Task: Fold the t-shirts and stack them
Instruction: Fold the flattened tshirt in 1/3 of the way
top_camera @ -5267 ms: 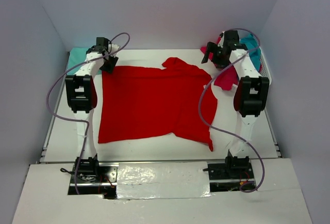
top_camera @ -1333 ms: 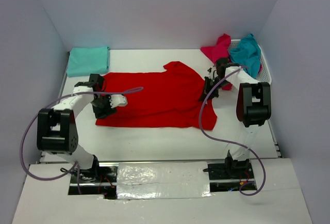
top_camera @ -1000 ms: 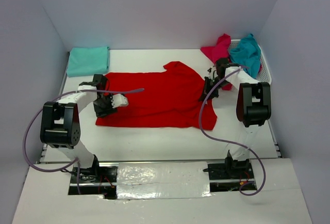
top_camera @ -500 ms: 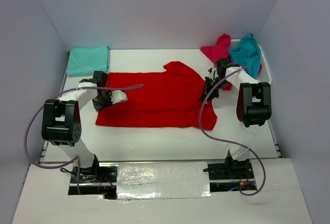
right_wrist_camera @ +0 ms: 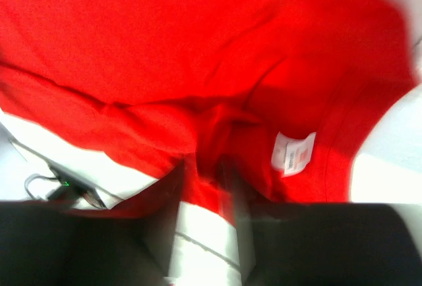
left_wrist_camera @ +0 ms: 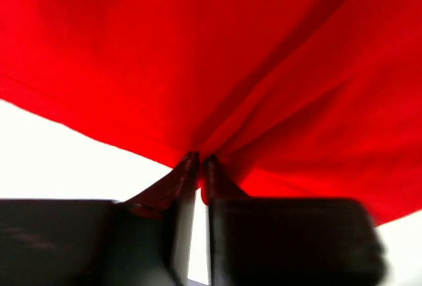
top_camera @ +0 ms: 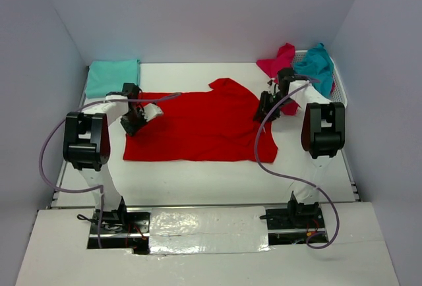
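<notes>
The red shirt (top_camera: 198, 124) lies in the middle of the table (top_camera: 198, 174). A few seconds ago it was spread out wide and flat. Now it is a long strip, only about half as deep, so I think the first fold is done.

The left pincer (top_camera: 134, 122) was lower down by the shirt's left edge. It has slid along that edge toward the far side. In its own camera, the left pincer (left_wrist_camera: 200, 164) is almost closed, and the red cloth bunches up and runs right into its tips. So it has a small pinch of the shirt.

The right pincer (top_camera: 267, 108) is at the other end of the shirt, near the neck, and it has only moved a little. In its own camera, the right pincer (right_wrist_camera: 204, 167) has its fingers a little apart, with a hump of red cloth between them. The picture is blurry, so I cannot tell if it grips the cloth or is letting go. The white label (right_wrist_camera: 293, 152) is just beside it.

With one pincer at each end, it looks like the next fold is about to start.

A folded teal shirt (top_camera: 113, 77) waits in the far left corner. That is probably where the red one goes. The basket (top_camera: 337, 78) at the far right holds a pink shirt (top_camera: 277, 62) and more, so lots of work is left.
</notes>
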You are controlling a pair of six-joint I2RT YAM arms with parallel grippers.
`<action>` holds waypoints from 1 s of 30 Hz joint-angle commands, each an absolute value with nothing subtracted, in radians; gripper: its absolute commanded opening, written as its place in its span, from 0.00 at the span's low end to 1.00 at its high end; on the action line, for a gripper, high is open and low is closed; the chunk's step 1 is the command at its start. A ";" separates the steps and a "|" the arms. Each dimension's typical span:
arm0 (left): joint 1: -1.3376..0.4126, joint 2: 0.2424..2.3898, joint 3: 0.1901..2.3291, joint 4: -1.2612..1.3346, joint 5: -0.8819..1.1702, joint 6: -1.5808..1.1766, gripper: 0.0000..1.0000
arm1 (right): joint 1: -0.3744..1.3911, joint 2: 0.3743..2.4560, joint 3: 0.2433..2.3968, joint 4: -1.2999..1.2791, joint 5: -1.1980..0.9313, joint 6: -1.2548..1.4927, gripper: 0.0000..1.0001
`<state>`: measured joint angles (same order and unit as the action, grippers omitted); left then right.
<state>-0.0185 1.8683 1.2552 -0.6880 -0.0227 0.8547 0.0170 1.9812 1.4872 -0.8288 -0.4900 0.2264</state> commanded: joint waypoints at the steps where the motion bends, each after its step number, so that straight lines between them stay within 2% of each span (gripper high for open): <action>1: -0.008 1.914 1.307 -0.649 -0.093 0.727 0.29 | 0.008 2.006 1.568 -0.813 -0.424 0.238 0.48; 2: -0.003 1.927 1.354 -0.646 -0.124 0.660 0.43 | 0.008 2.011 1.584 -0.836 -0.398 0.247 0.57; 3: 0.009 1.939 1.392 -0.650 -0.123 0.619 0.45 | 0.008 2.008 1.615 -0.845 -0.373 0.252 0.65; 4: 0.062 1.960 1.434 -0.694 -0.104 0.582 0.48 | 0.008 1.999 1.626 -0.850 -0.333 0.255 0.82; 5: 0.090 1.966 1.522 -0.728 -0.016 0.510 0.59 | 0.008 1.982 1.631 -0.854 -0.316 0.258 0.97; 6: 0.154 1.967 1.561 -0.756 0.035 0.471 0.61 | 0.008 1.930 1.625 -0.853 -0.301 0.270 1.00; 8: 0.211 1.931 1.624 -0.827 0.177 0.396 0.67 | 0.008 1.814 1.596 -0.845 -0.270 0.281 1.00; 10: 0.255 1.870 1.615 -0.891 0.225 0.388 0.71 | 0.008 1.722 1.488 -0.828 -0.264 0.304 1.00; 14: 0.255 1.810 1.418 -0.986 0.262 0.408 0.71 | 0.008 1.542 1.210 -0.801 -0.342 0.318 1.00; 19: 0.253 1.776 1.217 -0.925 0.271 0.368 0.76 | 0.008 1.398 0.944 -0.655 -0.351 0.413 0.97; 20: 0.255 1.792 1.210 -0.913 0.270 0.362 0.76 | 0.008 1.393 0.893 -0.641 -0.353 0.422 0.79; 21: 0.255 1.801 1.201 -0.907 0.281 0.357 0.76 | 0.008 1.390 0.876 -0.623 -0.365 0.428 0.66; 22: 0.255 1.808 1.190 -0.901 0.287 0.354 0.77 | 0.008 1.400 0.862 -0.598 -0.379 0.434 0.57; 23: 0.255 1.818 1.186 -0.885 0.293 0.348 0.77 | 0.008 1.413 0.855 -0.595 -0.388 0.436 0.54; 30: 0.253 1.870 1.158 -0.858 0.291 0.347 0.77 | 0.008 1.515 0.882 -0.604 -0.299 0.391 0.65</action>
<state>0.2508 1.8256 1.1751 -0.9035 0.2565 0.3557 0.0124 1.4929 0.8474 -0.6426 -0.3450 0.4061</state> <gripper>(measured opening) 0.771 0.636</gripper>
